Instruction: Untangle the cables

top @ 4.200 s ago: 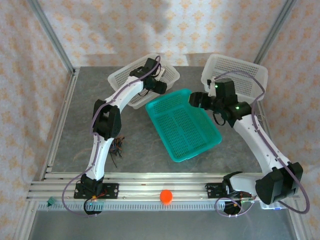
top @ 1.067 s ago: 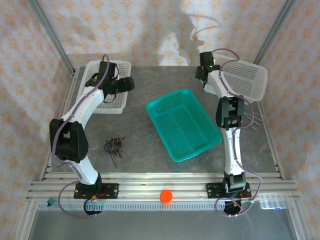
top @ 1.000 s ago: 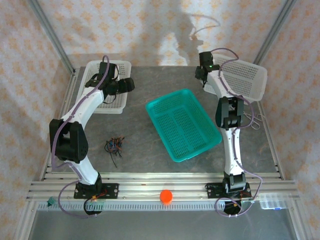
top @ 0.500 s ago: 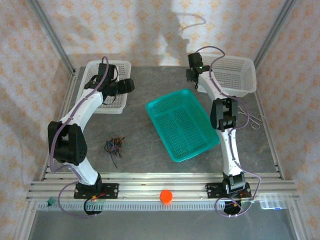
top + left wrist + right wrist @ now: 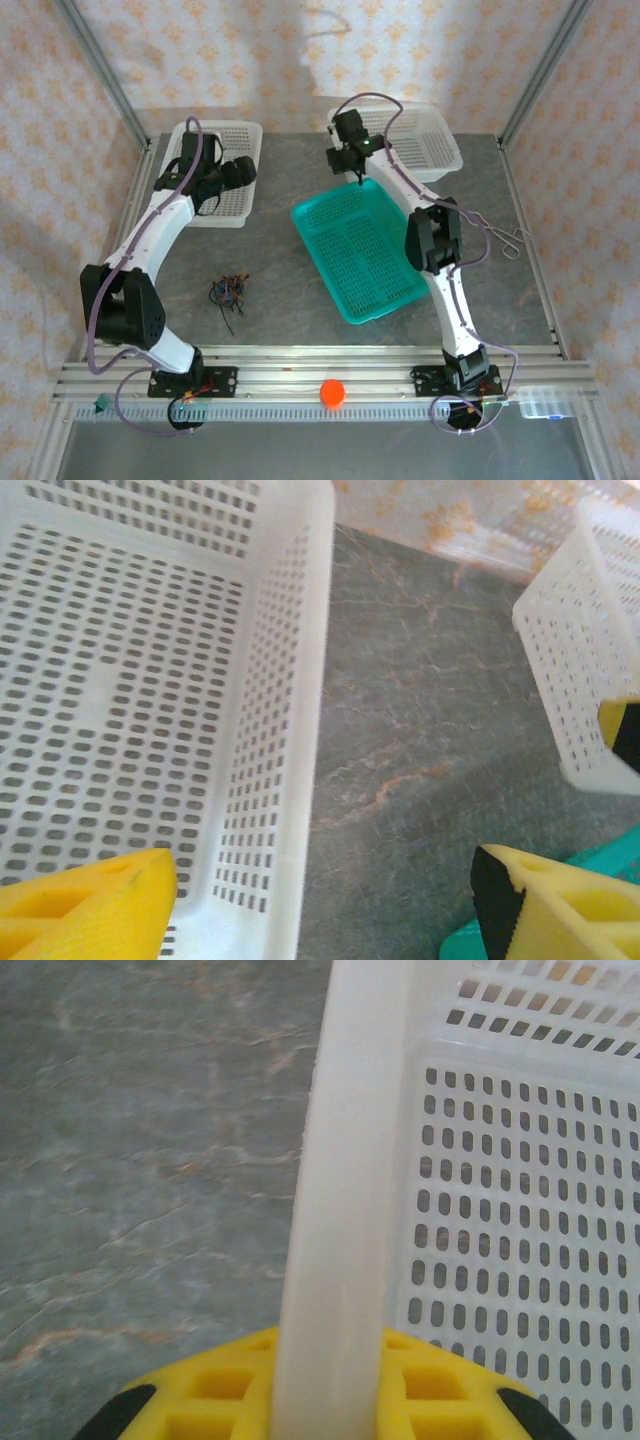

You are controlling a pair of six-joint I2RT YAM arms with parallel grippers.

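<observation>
Cables (image 5: pixel 228 292): small tangled bunch, black/red/blue, on table (image 5: pixel 290 310) front-left; well apart from both grippers; nothing touching them.
L gripper (image 5: pixel 245 170): fingers wide apart, nothing betw. them; hovers over right wall of left basket (image 5: pixel 225 207), back-left of table.
R gripper (image 5: pixel 335 1385): clamped on rim of right basket (image 5: pixel 420 150); wrist view shows white rim running betw. yellow fingers (image 5: pixel 250 1405).
Right basket sits back-centre, near far corner of teal basket (image 5: pixel 365 255); contact betw. the two: cannot tell.
Teal basket mid-table, set at an angle.
Forceps (image 5: pixel 505 240) on table at right edge, apart from baskets.
Orange ball (image 5: pixel 333 392) on front rail betw. arm bases.
</observation>
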